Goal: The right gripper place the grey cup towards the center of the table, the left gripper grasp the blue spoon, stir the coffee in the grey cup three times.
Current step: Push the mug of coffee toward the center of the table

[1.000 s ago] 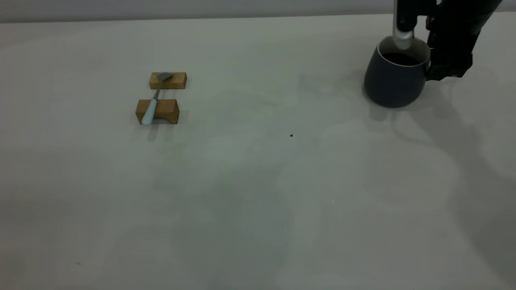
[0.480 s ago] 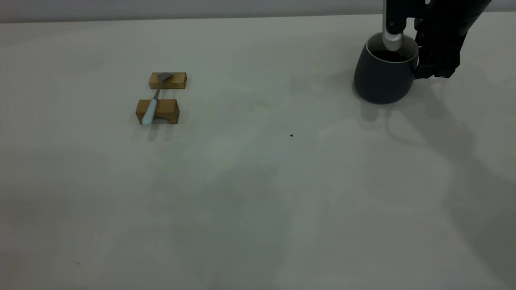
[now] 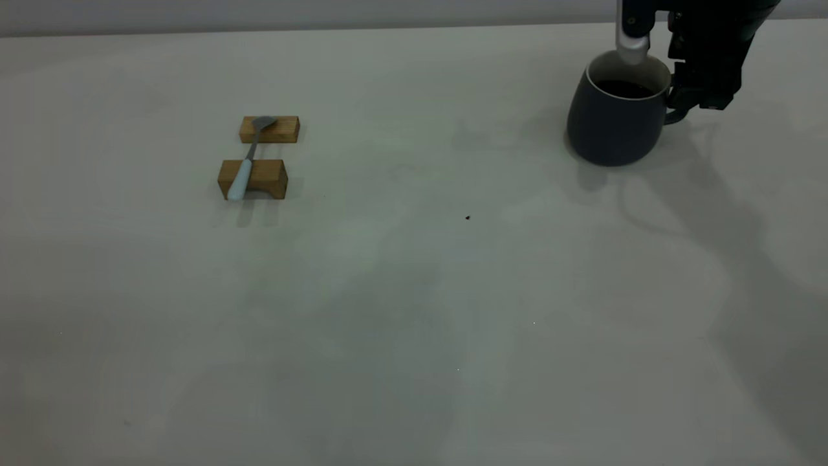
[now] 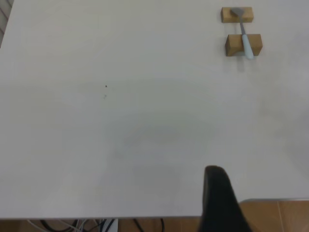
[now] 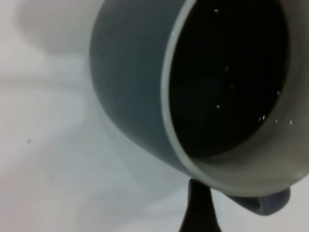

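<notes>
Our right gripper [image 3: 653, 71] is at the far right, open and not clamped on the cup [image 3: 614, 123], which has slid left and now stands on the tabletop [image 3: 414, 291]. Coffee [image 3: 624, 88] makes it heavy and spillable; we judge the handle the best hold. The spoon [image 3: 246, 162] lies unmoved across two blocks [image 3: 259, 155], far left. We cannot tell the left gripper [image 4: 219, 198] state
</notes>
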`<move>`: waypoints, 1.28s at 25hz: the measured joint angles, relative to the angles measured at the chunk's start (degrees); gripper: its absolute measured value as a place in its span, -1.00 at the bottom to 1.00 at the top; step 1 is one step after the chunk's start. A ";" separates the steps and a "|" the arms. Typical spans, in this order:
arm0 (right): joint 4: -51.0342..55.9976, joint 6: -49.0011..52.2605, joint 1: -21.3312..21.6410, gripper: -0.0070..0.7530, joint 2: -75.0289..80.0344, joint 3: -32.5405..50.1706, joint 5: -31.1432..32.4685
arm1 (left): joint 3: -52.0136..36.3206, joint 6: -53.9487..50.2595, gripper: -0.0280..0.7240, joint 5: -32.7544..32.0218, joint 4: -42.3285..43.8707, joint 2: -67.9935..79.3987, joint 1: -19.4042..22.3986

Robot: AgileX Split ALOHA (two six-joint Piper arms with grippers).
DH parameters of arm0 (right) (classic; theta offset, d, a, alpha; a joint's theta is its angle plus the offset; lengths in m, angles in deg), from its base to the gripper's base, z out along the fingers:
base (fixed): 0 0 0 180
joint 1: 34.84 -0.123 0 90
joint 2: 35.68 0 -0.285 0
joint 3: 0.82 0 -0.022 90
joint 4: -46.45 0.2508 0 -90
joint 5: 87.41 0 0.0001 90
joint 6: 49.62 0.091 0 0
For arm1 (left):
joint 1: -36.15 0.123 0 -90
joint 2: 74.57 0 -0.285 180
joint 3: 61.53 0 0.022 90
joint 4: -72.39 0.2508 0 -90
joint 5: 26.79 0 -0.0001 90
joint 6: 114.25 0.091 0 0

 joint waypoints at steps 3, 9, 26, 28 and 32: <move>-0.01 -0.43 0.00 0.60 0.14 0.00 -3.48 | 0.00 0.00 0.42 0.00 0.00 0.00 0.00; -0.01 -0.48 -0.13 0.59 2.10 0.00 -8.82 | 0.00 0.00 0.42 0.00 0.00 0.00 0.00; 0.14 4.75 -7.44 0.58 3.48 -0.52 -5.93 | 0.00 0.00 0.42 0.00 0.00 0.00 0.00; 0.14 5.92 -7.93 0.58 2.93 -0.52 -4.17 | 0.00 0.00 0.42 0.00 0.00 0.00 0.00; 0.16 6.79 -8.47 0.58 1.22 -0.34 0.37 | 0.00 0.00 0.42 0.00 0.00 0.00 0.00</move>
